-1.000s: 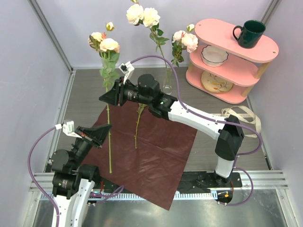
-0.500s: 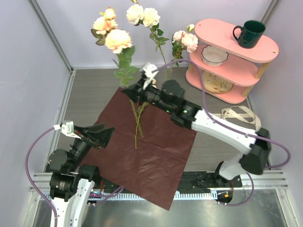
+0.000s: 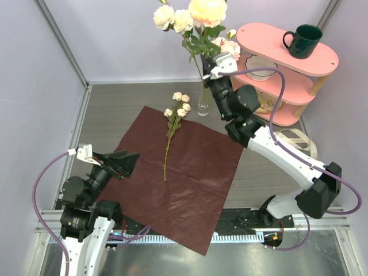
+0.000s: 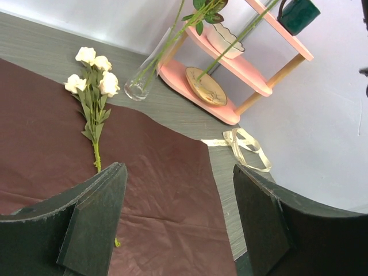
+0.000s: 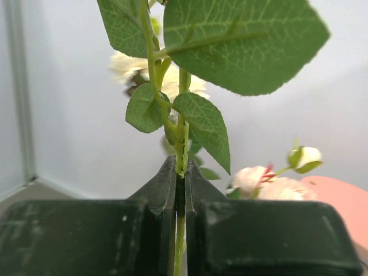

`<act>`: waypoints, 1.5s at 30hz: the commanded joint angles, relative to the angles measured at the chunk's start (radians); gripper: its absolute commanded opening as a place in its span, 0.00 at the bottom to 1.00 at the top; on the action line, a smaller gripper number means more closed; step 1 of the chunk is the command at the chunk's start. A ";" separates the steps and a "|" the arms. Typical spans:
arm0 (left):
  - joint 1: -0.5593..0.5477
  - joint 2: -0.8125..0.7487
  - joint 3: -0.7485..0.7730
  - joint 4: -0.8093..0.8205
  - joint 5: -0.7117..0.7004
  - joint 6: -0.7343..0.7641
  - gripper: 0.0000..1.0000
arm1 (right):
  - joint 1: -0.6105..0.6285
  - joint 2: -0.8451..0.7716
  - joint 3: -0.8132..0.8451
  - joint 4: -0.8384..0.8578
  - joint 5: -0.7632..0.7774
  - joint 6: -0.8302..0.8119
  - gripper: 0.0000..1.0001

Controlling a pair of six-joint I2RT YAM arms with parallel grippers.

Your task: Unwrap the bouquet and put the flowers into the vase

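Stem [image 5: 181, 144] nearer vase [image 3: 203, 104], between right jaws

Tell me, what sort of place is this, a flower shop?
Probably a robot test cell, not a shop: plain enclosing walls, two arms bolted at the table edge, and staged props like the pink shelf and wrapping paper.
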 commanded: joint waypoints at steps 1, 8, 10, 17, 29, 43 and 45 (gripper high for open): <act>0.002 0.008 0.048 -0.009 -0.016 0.019 0.79 | -0.094 0.044 0.153 0.094 -0.003 -0.017 0.01; 0.002 0.000 0.054 -0.034 -0.033 0.030 0.79 | -0.180 0.124 0.265 0.091 -0.061 0.052 0.01; 0.000 0.003 0.051 -0.029 -0.030 0.028 0.79 | -0.197 0.145 0.288 0.093 -0.075 0.069 0.01; 0.002 0.017 0.048 -0.008 -0.027 0.019 0.79 | -0.221 0.225 0.361 0.106 -0.092 0.092 0.01; 0.002 0.020 0.049 -0.011 -0.027 0.015 0.79 | -0.252 0.302 0.418 0.123 -0.106 0.140 0.01; 0.002 0.034 0.049 0.003 -0.024 0.011 0.79 | -0.272 0.352 0.414 0.149 -0.112 0.180 0.01; 0.002 0.035 0.051 0.005 -0.022 0.011 0.79 | -0.273 0.357 0.412 0.149 -0.113 0.181 0.01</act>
